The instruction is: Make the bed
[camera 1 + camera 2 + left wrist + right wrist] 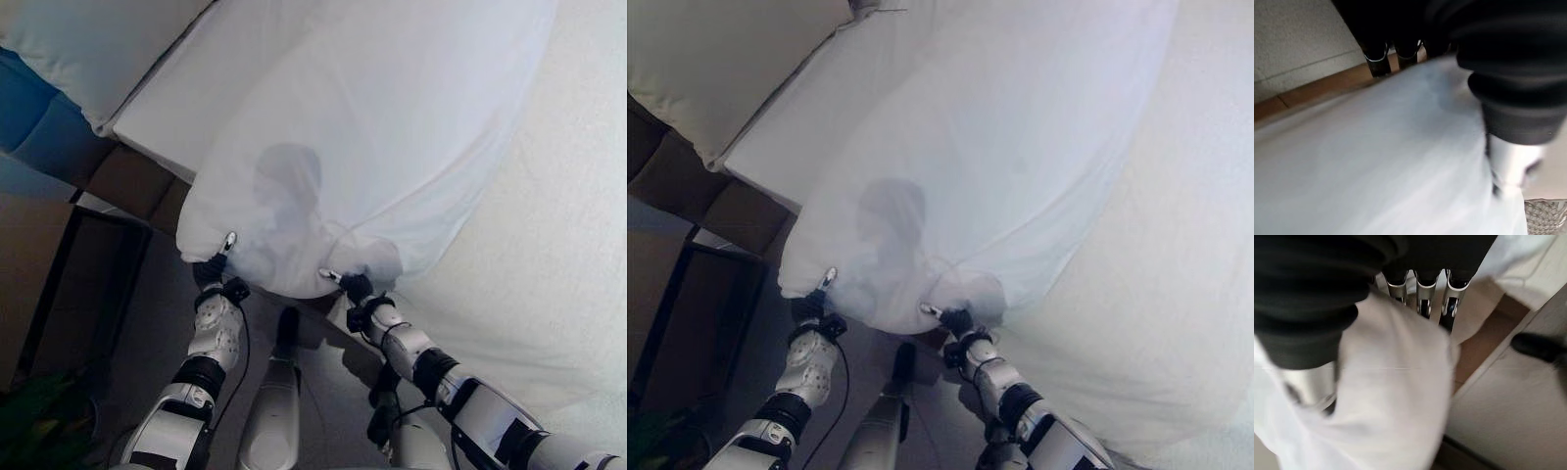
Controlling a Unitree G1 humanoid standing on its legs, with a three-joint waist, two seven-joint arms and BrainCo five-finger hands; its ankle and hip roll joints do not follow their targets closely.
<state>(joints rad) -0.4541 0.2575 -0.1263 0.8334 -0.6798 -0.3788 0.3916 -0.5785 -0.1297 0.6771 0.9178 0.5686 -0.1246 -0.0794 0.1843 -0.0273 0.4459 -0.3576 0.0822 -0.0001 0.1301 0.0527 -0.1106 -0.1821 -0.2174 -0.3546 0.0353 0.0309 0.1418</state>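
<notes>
The bed is filling the right side and centre of the left eye view, its pale mattress surface running down toward the lower right, and a white sheet is lying billowed over it from the upper right down to the middle of the frame, its near edge hanging raised above the floor. A white pillow is sitting in the upper left corner, beside a flat white panel of bedding. A brown wooden bed frame is showing at the left below the pillow, with grey floor under it at the lower left. The left hand is releasing the near edge of the sheet at the lower centre-left, its fingers and thumb opening from the cloth in the left wrist view. The right hand is releasing the same edge just right of centre, its fingers opening around a bunched fold of sheet
</notes>
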